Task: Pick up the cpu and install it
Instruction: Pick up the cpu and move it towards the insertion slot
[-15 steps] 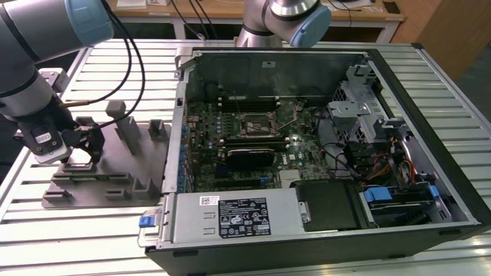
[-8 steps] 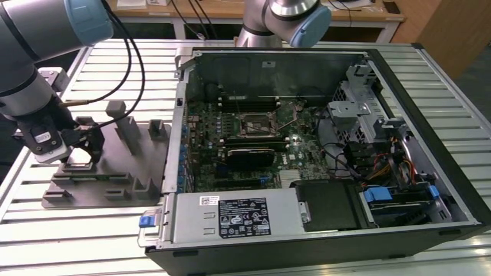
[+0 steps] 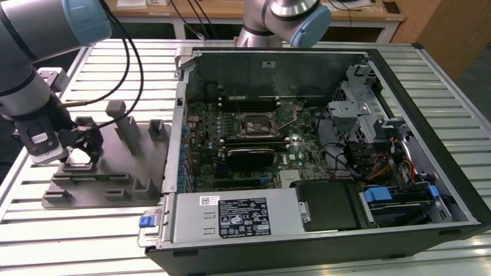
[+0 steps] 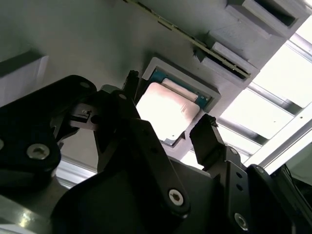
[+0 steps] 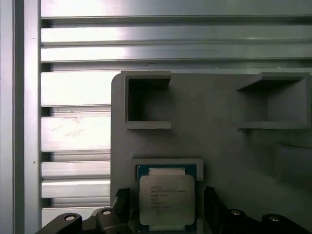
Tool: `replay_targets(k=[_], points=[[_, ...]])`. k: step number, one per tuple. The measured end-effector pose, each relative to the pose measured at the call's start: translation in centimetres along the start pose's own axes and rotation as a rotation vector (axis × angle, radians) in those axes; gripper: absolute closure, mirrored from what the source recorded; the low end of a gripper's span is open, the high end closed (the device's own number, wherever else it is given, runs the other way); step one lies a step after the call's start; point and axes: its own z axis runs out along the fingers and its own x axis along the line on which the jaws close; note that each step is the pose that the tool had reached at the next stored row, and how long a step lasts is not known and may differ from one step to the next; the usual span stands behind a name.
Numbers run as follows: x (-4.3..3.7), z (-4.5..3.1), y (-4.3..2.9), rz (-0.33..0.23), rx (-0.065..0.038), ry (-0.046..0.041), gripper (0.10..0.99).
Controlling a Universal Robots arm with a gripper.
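Nearest the lens you've got the tool point(image 5: 167, 209): black fingers point(image 5: 213, 202) spread, one each side of the cpu point(image 5: 167, 197). Both wrist views show a gap on each side, so it's open and gripping nothing. The cpu lies flat, silver top up, in its shallow pocket on the grey fixture plate point(image 3: 115, 181). In the exterior view that plate sits on the slatted counter point(image 3: 100, 230) at 9 o'clock from the open computer case point(image 3: 452, 190), well apart from the motherboard point(image 3: 299, 149). The tool hangs low over the plate's 9 o'clock edge. My read on progress: early. You're lined up on the chip, but there's no grasp, no lift, no transfer. Pick and install are both outstanding.
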Motion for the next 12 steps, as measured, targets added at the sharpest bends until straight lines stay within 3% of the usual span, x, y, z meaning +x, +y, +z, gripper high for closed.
replay_targets(k=[12], points=[[0.18, 0.10, 0.27, 0.012, 0.000, -0.0006, 0.380]])
